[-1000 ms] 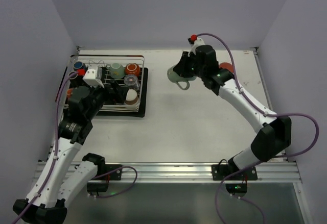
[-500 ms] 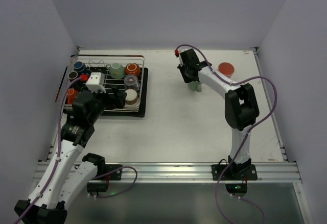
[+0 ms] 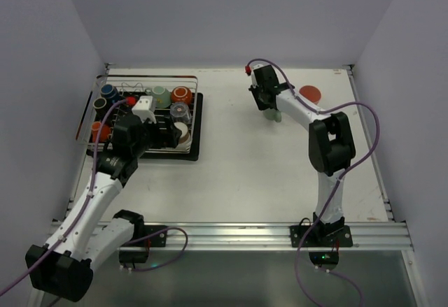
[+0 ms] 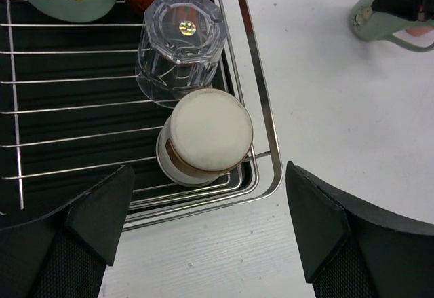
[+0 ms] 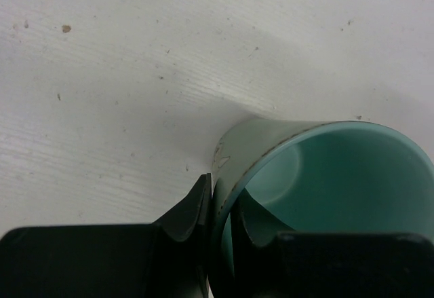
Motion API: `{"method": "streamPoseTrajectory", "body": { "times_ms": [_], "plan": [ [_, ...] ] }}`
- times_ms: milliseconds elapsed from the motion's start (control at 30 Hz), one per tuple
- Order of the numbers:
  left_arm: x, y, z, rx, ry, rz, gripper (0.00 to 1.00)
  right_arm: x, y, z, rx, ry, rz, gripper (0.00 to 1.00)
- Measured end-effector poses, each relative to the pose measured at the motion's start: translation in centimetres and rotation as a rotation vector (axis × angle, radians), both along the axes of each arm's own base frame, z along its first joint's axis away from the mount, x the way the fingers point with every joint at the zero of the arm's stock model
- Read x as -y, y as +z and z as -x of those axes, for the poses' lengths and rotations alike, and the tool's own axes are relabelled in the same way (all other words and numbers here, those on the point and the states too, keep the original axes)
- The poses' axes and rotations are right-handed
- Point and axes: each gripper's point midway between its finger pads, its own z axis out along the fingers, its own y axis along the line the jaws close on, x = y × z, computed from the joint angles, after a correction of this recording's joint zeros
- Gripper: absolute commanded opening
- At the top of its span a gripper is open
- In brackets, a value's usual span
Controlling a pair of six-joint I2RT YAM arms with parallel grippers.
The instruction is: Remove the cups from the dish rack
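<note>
White desk (image 3: 245, 181) fills the view, with the rack (image 4: 263, 125) at its far left. Right tool (image 5: 220, 199) pinches the wall of a green mug (image 5: 325, 176), one finger inside and one outside, low over the far desk near a red cup (image 3: 310, 94); this looks like the set-down, calling next for a release and a straight lift. Left tool (image 4: 208, 170) hangs wide over a cream-based cup (image 4: 209, 128) in the rack's near corner beside a glass (image 4: 180, 47), and likely need only drop and close.
</note>
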Motion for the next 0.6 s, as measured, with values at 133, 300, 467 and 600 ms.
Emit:
{"method": "streamPoseTrajectory", "body": {
  "times_ms": [133,300,467,600],
  "plan": [
    [0.3,-0.7,-0.6,-0.04,-0.002,-0.007,1.0,0.4,-0.1,-0.1,0.001,-0.001,0.009,0.23],
    [0.9,-0.4,-1.5,-0.06,-0.003,0.005,1.0,0.3,0.2,-0.3,0.014,0.004,0.009,0.39],
    [2.2,-0.8,-2.0,-0.083,-0.004,-0.019,1.0,0.1,1.1,-0.4,0.035,0.005,-0.007,0.48],
    [2.5,-1.5,-2.2,-0.103,0.016,-0.042,1.0,0.3,2.3,-0.3,0.058,-0.006,-0.029,0.63]
  ]
}}
